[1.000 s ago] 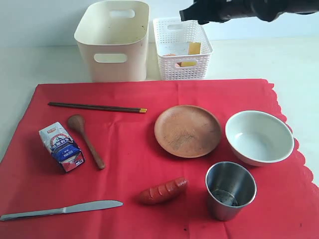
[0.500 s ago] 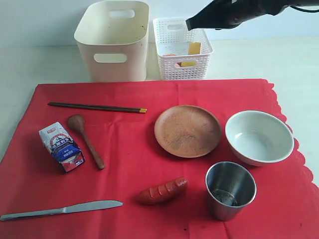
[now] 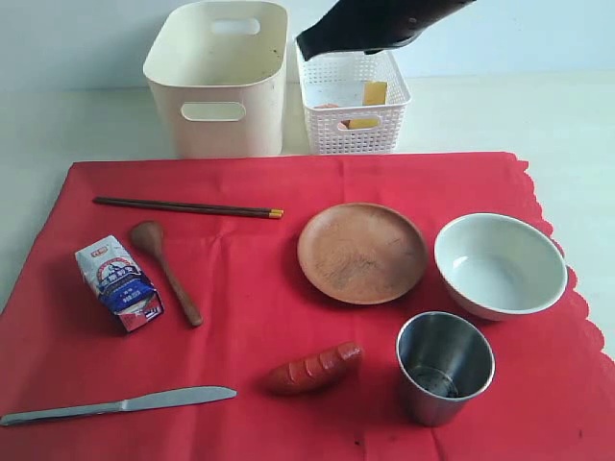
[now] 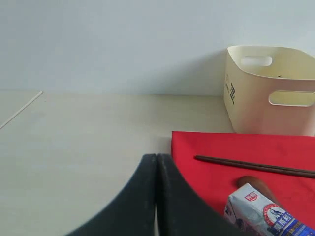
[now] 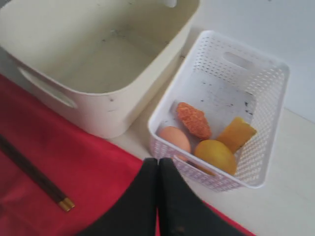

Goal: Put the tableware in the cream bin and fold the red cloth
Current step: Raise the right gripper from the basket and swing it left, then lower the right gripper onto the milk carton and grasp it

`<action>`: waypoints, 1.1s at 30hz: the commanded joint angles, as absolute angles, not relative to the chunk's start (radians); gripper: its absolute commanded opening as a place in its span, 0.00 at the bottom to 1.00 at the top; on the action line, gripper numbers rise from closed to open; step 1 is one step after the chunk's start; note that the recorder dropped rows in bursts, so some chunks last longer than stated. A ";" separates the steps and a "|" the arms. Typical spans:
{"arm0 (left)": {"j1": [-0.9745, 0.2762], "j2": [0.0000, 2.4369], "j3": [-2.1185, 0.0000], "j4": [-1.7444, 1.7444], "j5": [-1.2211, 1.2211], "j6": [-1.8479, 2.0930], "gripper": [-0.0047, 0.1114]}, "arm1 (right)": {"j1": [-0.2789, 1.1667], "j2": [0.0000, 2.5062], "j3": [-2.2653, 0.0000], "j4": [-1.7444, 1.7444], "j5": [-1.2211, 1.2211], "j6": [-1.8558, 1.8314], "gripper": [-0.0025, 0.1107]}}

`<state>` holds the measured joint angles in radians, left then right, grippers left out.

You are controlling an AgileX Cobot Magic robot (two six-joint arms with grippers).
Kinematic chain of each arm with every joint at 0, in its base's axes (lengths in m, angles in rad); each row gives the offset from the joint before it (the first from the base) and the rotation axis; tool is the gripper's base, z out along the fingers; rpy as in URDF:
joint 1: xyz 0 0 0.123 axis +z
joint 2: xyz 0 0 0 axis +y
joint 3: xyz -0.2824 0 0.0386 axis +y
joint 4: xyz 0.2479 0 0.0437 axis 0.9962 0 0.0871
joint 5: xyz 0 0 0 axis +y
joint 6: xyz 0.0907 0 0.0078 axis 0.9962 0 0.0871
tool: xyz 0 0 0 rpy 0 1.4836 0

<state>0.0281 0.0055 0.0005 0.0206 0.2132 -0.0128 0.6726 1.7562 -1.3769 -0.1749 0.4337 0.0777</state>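
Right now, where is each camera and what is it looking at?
Exterior view: above the red cloth's near edge, facing the cream bin; the right gripper shows up top.
Left wrist view: low beside the cloth, facing the bin; shut left gripper shows.
Right wrist view: high up, looking down into the bin and white lattice basket; shut gripper shows.
Shared: all three show bin and chopsticks.

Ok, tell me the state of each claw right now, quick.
Left claw: closed, holding nothing.
Right claw: closed, holding nothing.
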 commanded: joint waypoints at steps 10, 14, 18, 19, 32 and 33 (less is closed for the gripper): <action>0.030 0.000 0.000 0.019 0.211 -0.011 0.04 | 0.870 1.746 -1.316 -0.149 0.466 0.070 0.02; 0.030 0.000 0.000 0.019 0.211 -0.011 0.04 | 0.896 1.749 -1.311 -0.133 0.426 0.070 0.02; 0.030 0.000 0.000 0.019 0.211 -0.011 0.04 | 0.896 1.770 -1.311 -0.109 0.394 0.070 0.02; 0.030 0.000 0.000 0.019 0.211 -0.011 0.04 | 0.896 1.778 -1.311 -0.109 0.394 0.070 0.02; 0.030 0.000 0.000 0.019 0.211 -0.011 0.04 | 0.896 1.895 -1.311 -0.106 0.368 0.070 0.02; 0.030 0.000 0.000 0.019 0.211 -0.011 0.04 | 0.896 1.904 -1.311 -0.106 0.358 0.070 0.02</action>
<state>0.0281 0.0055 0.0005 0.0206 0.2132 -0.0128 0.8944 1.8862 -1.3155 -0.1066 0.3896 0.0743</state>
